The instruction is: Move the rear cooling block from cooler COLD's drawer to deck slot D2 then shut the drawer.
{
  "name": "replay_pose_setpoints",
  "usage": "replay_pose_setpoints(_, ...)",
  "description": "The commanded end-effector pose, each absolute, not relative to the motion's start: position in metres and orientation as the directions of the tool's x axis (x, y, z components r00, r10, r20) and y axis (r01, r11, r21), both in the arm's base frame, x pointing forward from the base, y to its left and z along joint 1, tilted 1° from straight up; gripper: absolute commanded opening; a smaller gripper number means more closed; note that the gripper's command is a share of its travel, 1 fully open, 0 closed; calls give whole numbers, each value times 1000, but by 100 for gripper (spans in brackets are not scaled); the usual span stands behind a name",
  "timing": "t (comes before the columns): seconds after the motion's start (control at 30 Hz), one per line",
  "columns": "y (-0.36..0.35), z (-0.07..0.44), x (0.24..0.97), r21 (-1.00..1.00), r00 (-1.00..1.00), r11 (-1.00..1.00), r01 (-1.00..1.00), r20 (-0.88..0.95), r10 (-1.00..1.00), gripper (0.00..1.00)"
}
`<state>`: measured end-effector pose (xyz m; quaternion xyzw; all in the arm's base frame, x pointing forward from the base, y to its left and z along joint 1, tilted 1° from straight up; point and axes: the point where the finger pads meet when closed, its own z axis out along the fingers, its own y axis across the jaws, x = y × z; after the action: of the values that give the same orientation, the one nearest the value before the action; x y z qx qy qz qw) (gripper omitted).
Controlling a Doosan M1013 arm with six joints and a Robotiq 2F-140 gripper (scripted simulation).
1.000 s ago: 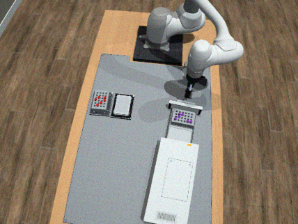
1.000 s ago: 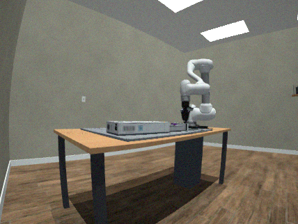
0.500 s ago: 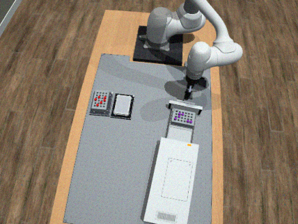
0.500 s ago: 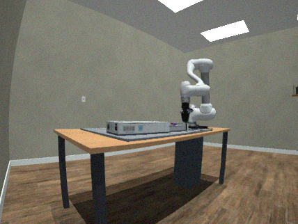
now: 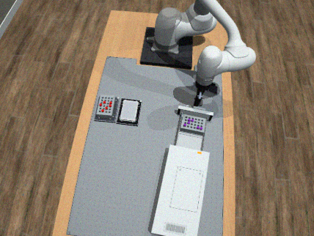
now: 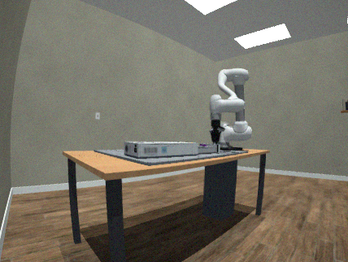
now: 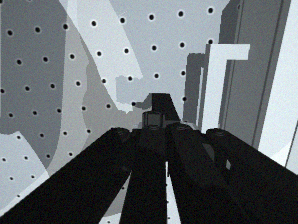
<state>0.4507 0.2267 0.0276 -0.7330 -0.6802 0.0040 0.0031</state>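
Gripper: while its fingers point down, the gripper (image 5: pixel 198 102) (image 6: pixel 215 142) (image 7: pixel 160 107) is pressed together, pinching 0 things.
Rear block: well apart from the gripper, the block with red tubes (image 5: pixel 106 106) sits on the farther deck slot; flatness unclear.
Front block: just beyond the drawer front (image 5: pixel 195 111) from the gripper, purple tubes; exact bores hard to read.
Lamp: lit orange (image 5: pixel 199 152).

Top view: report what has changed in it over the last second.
The end effector seems to have edged slightly toward the drawer's front; whether forward or down, I cannot tell. Nothing was taken hold of or let go. Visibly unchanged: the drawer still out, the purple-tubed block in it, the red-tubed block on the deck, and the lamp lit.
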Motion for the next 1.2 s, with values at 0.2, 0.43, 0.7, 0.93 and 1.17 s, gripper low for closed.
replay_pose_setpoints(0.2, 226, 28, 463, -9, 75, -75, 997, -1, 997, 10)
replay_pose_setpoints(0.43, 225, 28, 471, -9, 75, -75, 997, -1, 997, 10)
replay_pose_setpoints(0.7, 225, 28, 481, -9, 75, -75, 997, -1, 997, 10)
replay_pose_setpoints(0.93, 224, 28, 488, -9, 75, -75, 997, -1, 997, 10)
replay_pose_setpoints(1.17, 224, 28, 495, -9, 75, -75, 997, -1, 997, 10)
